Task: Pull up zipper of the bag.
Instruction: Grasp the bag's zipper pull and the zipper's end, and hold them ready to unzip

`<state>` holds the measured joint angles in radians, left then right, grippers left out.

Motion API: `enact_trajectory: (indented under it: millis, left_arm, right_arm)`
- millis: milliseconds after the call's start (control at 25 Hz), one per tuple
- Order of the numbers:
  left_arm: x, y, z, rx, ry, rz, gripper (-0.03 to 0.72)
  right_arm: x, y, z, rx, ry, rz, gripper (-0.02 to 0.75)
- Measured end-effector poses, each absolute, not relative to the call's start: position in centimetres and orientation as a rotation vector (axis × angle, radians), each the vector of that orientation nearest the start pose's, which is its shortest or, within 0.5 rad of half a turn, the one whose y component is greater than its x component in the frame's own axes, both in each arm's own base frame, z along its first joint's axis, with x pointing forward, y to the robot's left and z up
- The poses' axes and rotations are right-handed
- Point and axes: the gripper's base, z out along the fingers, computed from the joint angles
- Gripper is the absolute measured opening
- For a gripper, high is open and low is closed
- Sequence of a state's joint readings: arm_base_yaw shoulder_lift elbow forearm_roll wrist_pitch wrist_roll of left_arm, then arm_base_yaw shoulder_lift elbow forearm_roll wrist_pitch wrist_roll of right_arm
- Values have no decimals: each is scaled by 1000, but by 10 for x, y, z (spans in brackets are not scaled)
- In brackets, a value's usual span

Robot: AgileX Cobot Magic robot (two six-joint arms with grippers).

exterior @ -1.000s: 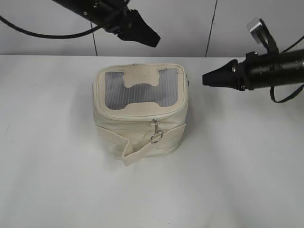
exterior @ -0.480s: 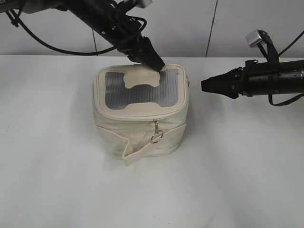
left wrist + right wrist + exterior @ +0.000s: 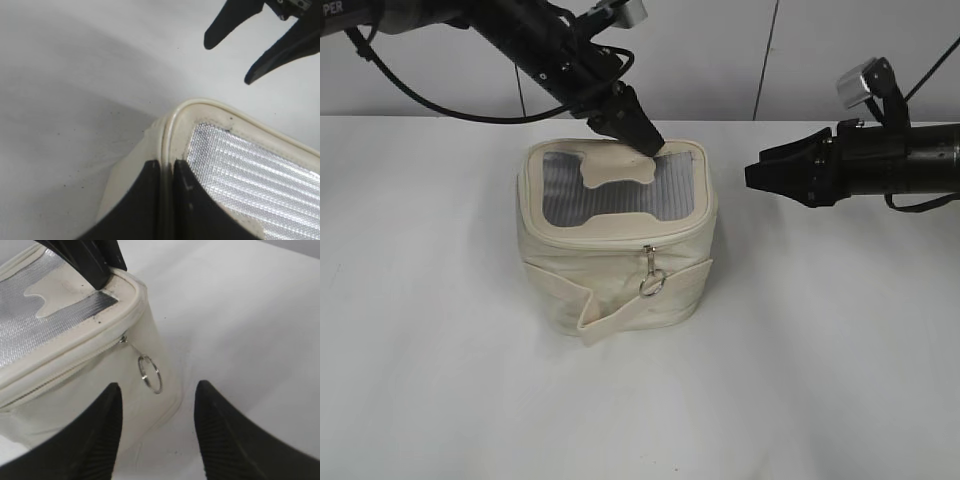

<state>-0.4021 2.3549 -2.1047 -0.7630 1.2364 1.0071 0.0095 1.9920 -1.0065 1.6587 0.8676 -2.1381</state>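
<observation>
Bag (image 3: 616, 235) steadied, zipper (image 3: 149, 373) pull awaited.
Left pincer (image 3: 167, 176) is clenched on the rim; released right pincer (image 3: 156, 432) should be closed around the ring ahead.

Left claw (image 3: 642, 137) reached down with jaws nearly closed; right claw (image 3: 757, 172) extended level, jaws spread.

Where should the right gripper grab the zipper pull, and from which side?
Probably the round ring at the end of the zipper pull, not the small tab above it. It hangs loose off the bag wall just under the top rim, so fingers can close across it. Come from the right side of the bag: the open right gripper is beside the bag, apart from it, with the ring ahead.
</observation>
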Motion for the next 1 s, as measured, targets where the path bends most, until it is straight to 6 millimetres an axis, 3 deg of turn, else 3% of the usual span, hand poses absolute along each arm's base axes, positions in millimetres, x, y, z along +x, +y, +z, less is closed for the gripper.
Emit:
enact_trajectory:
  millis: [200, 560, 1000]
  left_arm:
    - [434, -249, 210, 1492, 2157, -905, 50]
    - [434, -249, 210, 1492, 2157, -906, 48]
    - [434, -249, 211, 1490, 2157, -909, 47]
  right_arm:
    - [366, 77, 142, -922, 1900, 704, 412]
    - [361, 115, 133, -1019, 1961, 609, 423]
    - [362, 117, 122, -1015, 2005, 587, 423]
